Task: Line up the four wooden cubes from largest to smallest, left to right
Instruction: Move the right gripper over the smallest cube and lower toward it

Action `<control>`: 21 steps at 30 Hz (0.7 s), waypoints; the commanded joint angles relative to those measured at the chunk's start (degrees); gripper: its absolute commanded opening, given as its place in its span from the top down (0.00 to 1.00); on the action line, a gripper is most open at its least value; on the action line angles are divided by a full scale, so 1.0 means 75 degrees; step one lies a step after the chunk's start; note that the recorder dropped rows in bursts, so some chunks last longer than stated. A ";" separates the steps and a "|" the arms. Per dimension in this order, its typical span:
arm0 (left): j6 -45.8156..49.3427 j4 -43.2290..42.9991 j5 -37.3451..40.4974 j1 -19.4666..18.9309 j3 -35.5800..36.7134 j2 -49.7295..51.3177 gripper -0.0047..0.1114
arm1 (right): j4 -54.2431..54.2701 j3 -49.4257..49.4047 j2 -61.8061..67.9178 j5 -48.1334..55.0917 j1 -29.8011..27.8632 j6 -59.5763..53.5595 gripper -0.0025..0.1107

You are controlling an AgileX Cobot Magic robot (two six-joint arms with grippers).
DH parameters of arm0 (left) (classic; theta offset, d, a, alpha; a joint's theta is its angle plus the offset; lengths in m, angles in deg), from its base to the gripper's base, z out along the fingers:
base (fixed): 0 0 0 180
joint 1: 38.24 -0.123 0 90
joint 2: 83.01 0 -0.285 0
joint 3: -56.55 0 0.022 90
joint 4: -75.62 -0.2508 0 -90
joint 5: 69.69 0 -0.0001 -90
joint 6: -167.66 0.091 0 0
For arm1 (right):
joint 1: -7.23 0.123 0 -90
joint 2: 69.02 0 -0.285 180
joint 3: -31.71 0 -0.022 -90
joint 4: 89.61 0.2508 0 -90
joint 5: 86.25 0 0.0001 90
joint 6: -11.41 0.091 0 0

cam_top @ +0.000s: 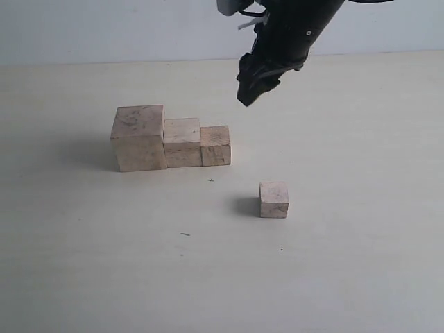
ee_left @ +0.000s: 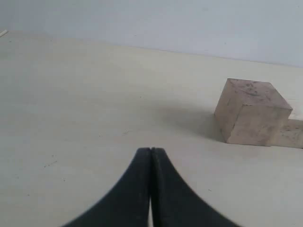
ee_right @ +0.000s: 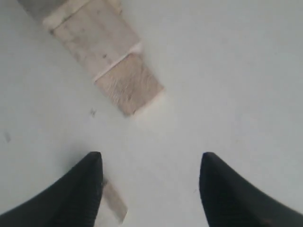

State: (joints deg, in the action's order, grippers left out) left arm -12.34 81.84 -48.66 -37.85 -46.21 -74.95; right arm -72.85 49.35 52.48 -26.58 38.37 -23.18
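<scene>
Three pale wooden cubes stand touching in a row: the largest cube (cam_top: pixel 139 137) at the left, the second cube (cam_top: pixel 182 141) next to it, then the third cube (cam_top: pixel 216 145). The smallest cube (cam_top: pixel 274 199) sits alone, nearer the front and to the right. My right gripper (cam_top: pixel 251 89) hangs open in the air behind the row's right end, holding nothing. Its wrist view shows the third cube (ee_right: pixel 129 86) ahead and a corner of the smallest cube (ee_right: pixel 113 202) beside one finger. My left gripper (ee_left: pixel 151 152) is shut and empty, well above the table, with the largest cube (ee_left: pixel 251 111) ahead.
The pale tabletop (cam_top: pixel 347 263) spreads around the cubes, ending at a light wall (cam_top: pixel 104 28) behind. A few tiny dark specks (cam_top: pixel 185 234) lie on the surface in front of the row.
</scene>
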 commanded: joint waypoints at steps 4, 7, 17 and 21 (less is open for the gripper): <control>0.0000 0.0004 -0.0042 0.0036 -0.0003 -0.0037 0.96 | -0.0421 -0.0687 -0.0332 0.1373 -0.0148 0.0240 0.57; 0.0000 0.0004 -0.0042 0.0036 -0.0003 -0.0037 0.96 | -0.0247 -0.1158 -0.0534 0.1373 -0.0148 -0.0575 0.57; 0.0000 0.0004 -0.0042 0.0036 -0.0003 -0.0037 0.96 | 0.0106 -0.2913 -0.1253 0.0072 -0.0148 -0.2999 0.57; 0.0000 0.0004 -0.0042 0.0036 -0.0003 -0.0037 0.96 | 0.0554 -0.3490 -0.1294 -0.0958 -0.0148 -0.3836 0.57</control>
State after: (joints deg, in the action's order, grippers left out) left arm -12.34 81.84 -48.66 -37.85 -46.21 -74.95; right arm -71.55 25.77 43.44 -27.90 37.43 -47.02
